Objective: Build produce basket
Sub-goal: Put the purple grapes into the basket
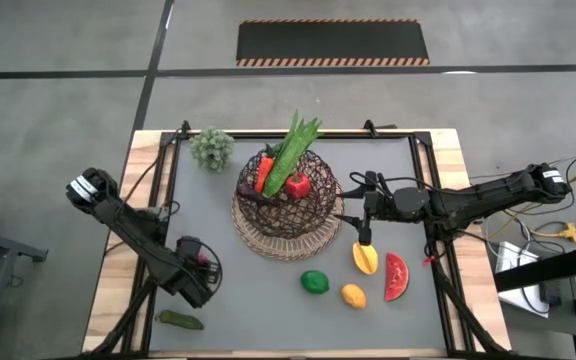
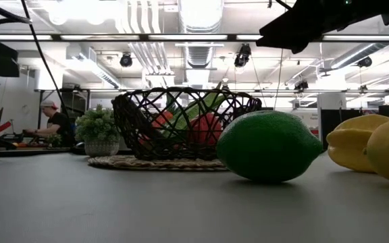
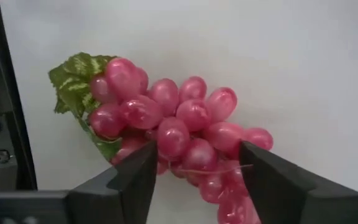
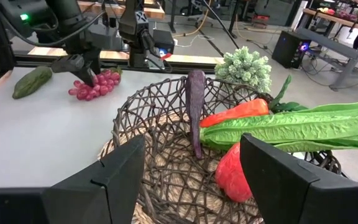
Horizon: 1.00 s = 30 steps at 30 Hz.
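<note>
The wire basket stands mid-table on its tan wicker rim and holds a carrot, a red pepper, long green leaves and a dark purple strip. Pink-red grapes with a green leaf lie on the table near the left. My left gripper is open, with a finger on either side of the bunch's near end. It also shows in the high view. My right gripper is open and empty, just right of the basket and above the star fruit.
A lime, a lemon and a watermelon slice lie at the near right. A green cucumber-like piece lies at the near left. A grey-green bushy clump stands at the far left. A person sits in the room beyond.
</note>
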Tool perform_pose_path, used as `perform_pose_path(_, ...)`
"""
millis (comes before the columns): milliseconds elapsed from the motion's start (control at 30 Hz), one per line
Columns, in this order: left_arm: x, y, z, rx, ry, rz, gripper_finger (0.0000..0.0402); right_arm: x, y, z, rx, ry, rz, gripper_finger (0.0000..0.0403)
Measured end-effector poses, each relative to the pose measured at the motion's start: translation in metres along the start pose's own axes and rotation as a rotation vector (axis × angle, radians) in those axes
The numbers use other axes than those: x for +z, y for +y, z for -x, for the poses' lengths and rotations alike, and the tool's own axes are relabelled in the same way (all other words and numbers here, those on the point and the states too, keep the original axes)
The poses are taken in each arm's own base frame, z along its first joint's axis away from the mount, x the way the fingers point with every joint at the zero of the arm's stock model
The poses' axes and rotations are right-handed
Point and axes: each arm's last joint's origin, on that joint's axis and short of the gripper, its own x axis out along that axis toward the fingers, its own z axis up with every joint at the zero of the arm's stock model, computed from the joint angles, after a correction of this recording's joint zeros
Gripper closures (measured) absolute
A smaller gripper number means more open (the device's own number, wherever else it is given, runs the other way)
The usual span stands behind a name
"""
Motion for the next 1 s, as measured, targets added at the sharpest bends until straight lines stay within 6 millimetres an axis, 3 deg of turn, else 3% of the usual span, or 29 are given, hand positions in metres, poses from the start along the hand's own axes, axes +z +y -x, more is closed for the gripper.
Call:
perform_pose_path(500,-0.001,-0.002,0.0,-0.023,0.01,-0.054,0.0389,0.0,0.0,0.0,0.0,0.004,-0.013,0.016)
perform_pose_path(733,-0.004,-0.011,0.015,-0.077,0.036,-0.166,0.0393,0.0,0.0,0.0,0.0,0.005,-0.015,0.0161)
perform_pose_path(1000,-0.005,-0.031,0.055,-0.252,-0.033,-0.384,0.0392,-0.001,0.0,0.0,0.0,0.005,-0.007,0.0165)
